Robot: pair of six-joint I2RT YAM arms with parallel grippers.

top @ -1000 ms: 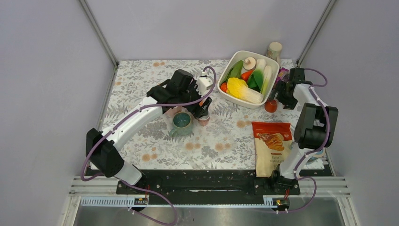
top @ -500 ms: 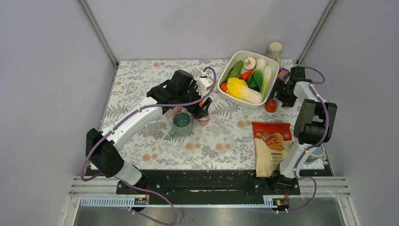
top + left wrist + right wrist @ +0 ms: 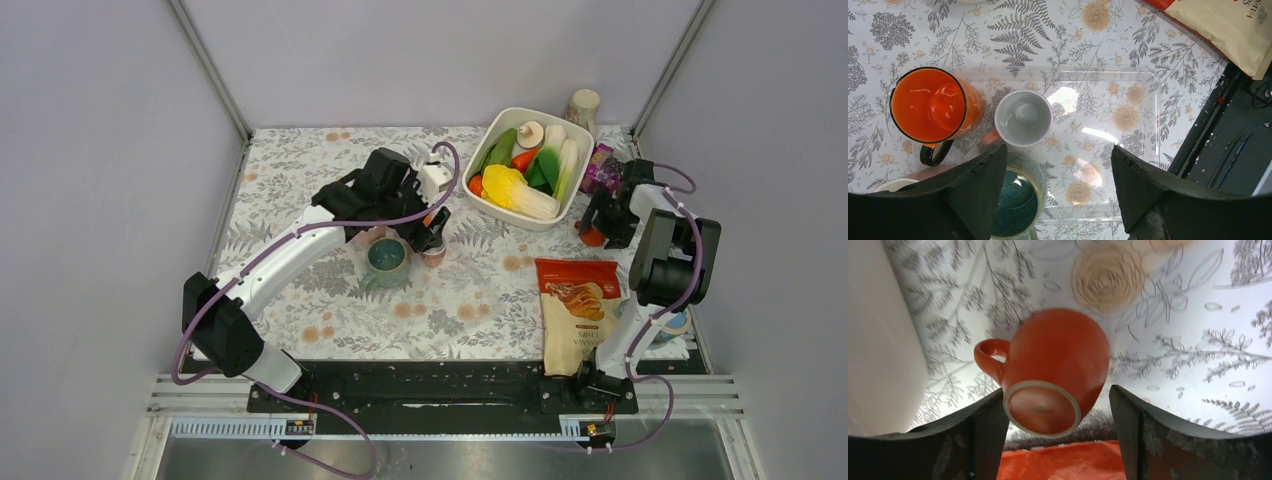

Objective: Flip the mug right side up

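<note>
Two end effectors are in view.

Right end effector (image 3: 1055,392): both fingers (image 3: 983,440) lie against opposite sides of the mug (image 3: 1058,355), gripping it. The mug is inverted and tilted, with its unglazed base toward the wrist camera. Its handle points past the finger on the left of that view. Whether the rim touches the surface (image 3: 1198,315) cannot be told. Just beyond the handle stands the white wall of the dish (image 3: 873,340). From above, the dish holds vegetables, a purple packet (image 3: 600,168) lies just past this end effector, and the snack bag (image 3: 575,310) lies near it on the base side.

Left end effector (image 3: 1057,150): jaws spread wide, holding nothing. It hovers over a clear tray (image 3: 1143,125). A white cup (image 3: 1023,117) stands upright just ahead of the gap between the jaws. A teal cup (image 3: 1015,200) stands upright against the white cup, partly hidden by one finger. A black-rimmed orange cup (image 3: 930,105) stands upright beside the white cup, at the tray's edge. Whether it stands inside the tray cannot be told.

The two end effectors are well apart.
</note>
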